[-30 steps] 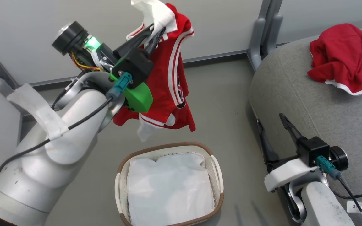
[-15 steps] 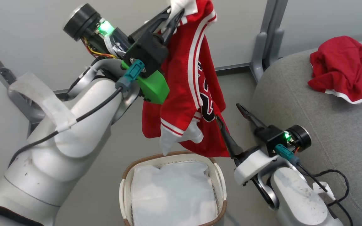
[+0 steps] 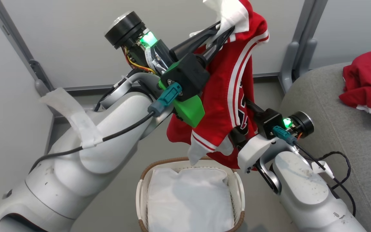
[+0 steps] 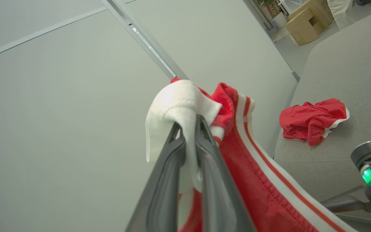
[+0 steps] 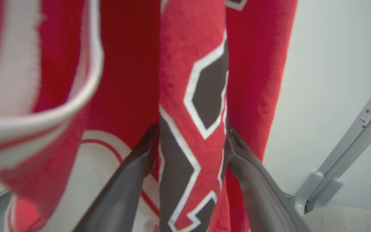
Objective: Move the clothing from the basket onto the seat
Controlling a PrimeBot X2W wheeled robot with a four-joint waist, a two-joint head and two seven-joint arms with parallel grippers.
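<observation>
My left gripper [image 3: 220,32] is held high, shut on the white trim of a red jersey [image 3: 227,93] that hangs down over the basket [image 3: 172,160]. The left wrist view shows its fingertips [image 4: 188,124] pinching that white fold. My right gripper [image 3: 244,120] has reached the jersey's lower part. In the right wrist view, the right gripper [image 5: 193,135] stands open with a fold bearing black white-edged numerals [image 5: 204,93] between its fingers. A second red garment [image 3: 367,82] lies crumpled on the grey seat [image 3: 327,109] at the right. Inside the basket only the white liner [image 3: 188,199] shows.
Grey wall panels with metal posts [image 3: 296,54] stand behind the basket and at the seat's corner. A black cable [image 3: 337,161] loops off my right forearm over the seat's edge. Bare grey floor [image 3: 121,180] surrounds the basket.
My right gripper has risen from beside the seat to the hanging jersey, and a fold now lies between its fingers. The left gripper has carried the jersey rightward. The camera has turned too.
</observation>
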